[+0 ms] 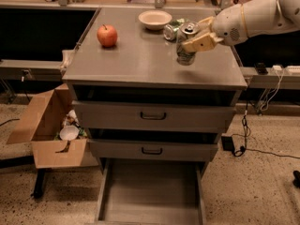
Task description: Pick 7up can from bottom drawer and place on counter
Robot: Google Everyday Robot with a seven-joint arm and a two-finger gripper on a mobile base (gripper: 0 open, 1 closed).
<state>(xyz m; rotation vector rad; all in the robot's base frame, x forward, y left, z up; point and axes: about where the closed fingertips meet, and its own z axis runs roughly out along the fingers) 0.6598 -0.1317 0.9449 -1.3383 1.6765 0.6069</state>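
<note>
Note: your cream two-finger gripper (pixel 193 39) is clamped on the small pale silvery 7up can (pixel 185 55), long axis vertical, just in front of the shiny green tipped can (pixel 170 30), its base several centimetres above the broad grey metal surface (pixel 136 62), so your release path looks straight down.

The tool (pixel 193 35) gripped the upright 7up can (pixel 185 51) at the right side of the tabletop (pixel 136 64), near a bowl (pixel 154 18), the bottom drawer (pixel 150 193) open below.
</note>
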